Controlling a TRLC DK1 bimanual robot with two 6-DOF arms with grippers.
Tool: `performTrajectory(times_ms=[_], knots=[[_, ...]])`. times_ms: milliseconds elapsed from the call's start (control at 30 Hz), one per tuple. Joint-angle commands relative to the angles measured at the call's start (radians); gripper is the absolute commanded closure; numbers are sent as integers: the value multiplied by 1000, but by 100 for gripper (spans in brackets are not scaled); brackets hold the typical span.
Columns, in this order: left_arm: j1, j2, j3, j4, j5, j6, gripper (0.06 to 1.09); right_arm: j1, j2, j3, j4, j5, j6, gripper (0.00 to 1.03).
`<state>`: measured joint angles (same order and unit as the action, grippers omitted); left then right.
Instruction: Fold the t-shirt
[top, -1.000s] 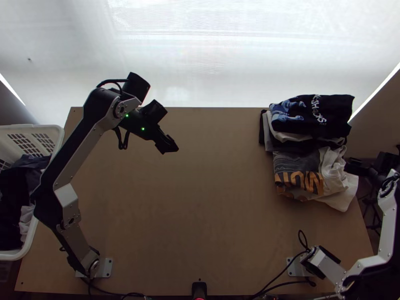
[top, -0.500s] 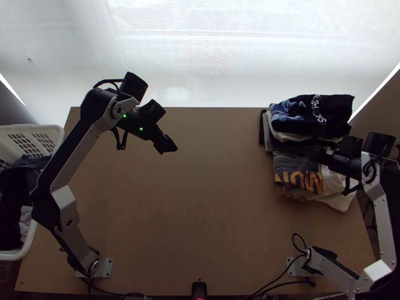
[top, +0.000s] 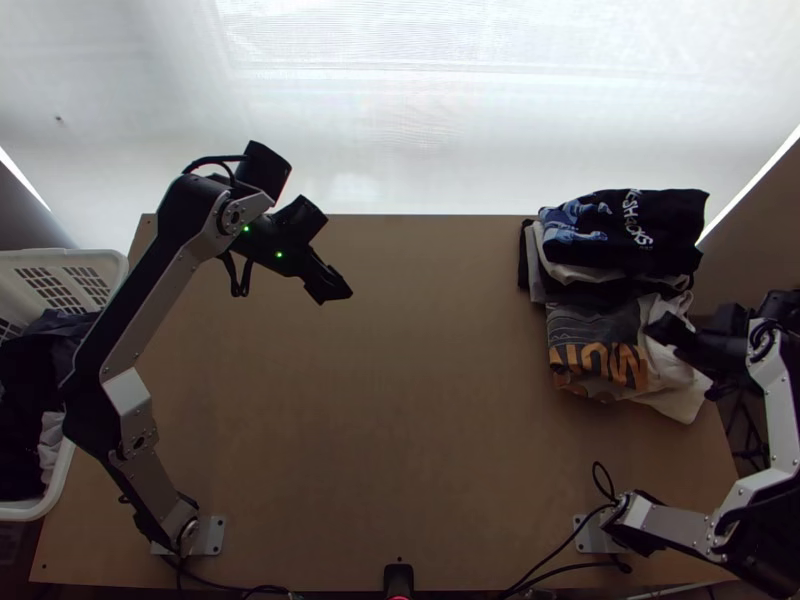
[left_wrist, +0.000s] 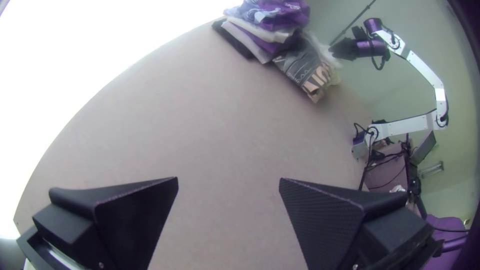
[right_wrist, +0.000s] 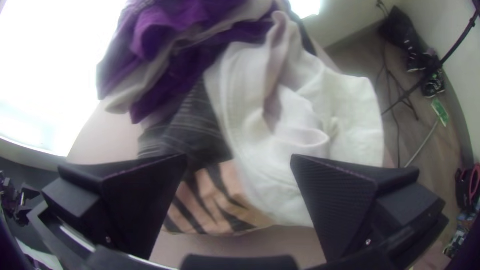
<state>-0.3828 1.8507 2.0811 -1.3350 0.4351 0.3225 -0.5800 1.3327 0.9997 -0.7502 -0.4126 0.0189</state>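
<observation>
Folded shirts lie stacked at the table's right: a dark one with blue and white print (top: 640, 225) on the back pile, and a grey-and-white one with orange lettering (top: 600, 340) in front. My right gripper (top: 662, 328) is above the white part of that front shirt. In the right wrist view the right gripper (right_wrist: 240, 165) is open, with the white cloth (right_wrist: 280, 130) beyond its fingers. My left gripper (top: 335, 290) is over bare table at the back left; in the left wrist view the left gripper (left_wrist: 228, 185) stands open with nothing between its fingers.
A white basket (top: 118, 275) holding dark and light clothes stands at the left edge. Bare wooden table (top: 400, 420) spans the middle. Cables (top: 560, 545) run along the near edge by the right arm's base.
The right gripper came in from the right over the front shirt, then drew back slightly rightward and nearer. The left arm shifted very slightly left.
</observation>
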Motion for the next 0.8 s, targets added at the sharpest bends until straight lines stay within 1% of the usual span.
performTrajectory(times_ms=[0,133,200,333,400,467,533,633,700,767], knots=[[21,-4,0,7,1,9,10,-172,86,-36,78,123,-135,7],[39,-10,2,7,1,12,10,-242,114,-58,111,169,-172,7],[45,-13,0,5,1,13,10,-258,114,-69,117,193,-185,7],[58,-19,0,-1,2,23,10,-253,42,-79,124,204,-208,7],[61,-21,0,-3,2,24,10,-221,-30,-65,134,204,-217,7],[64,-22,0,-4,2,24,10,-173,-121,-73,193,199,-226,7],[64,-22,0,-4,2,24,10,-96,-204,-115,319,198,-232,7],[61,-21,0,-6,2,23,10,86,-274,-142,400,196,-237,7],[59,-19,-1,-6,2,21,10,207,-280,-158,433,196,-237,7],[58,-18,-1,-6,2,20,10,307,-264,-177,469,196,-217,7]])
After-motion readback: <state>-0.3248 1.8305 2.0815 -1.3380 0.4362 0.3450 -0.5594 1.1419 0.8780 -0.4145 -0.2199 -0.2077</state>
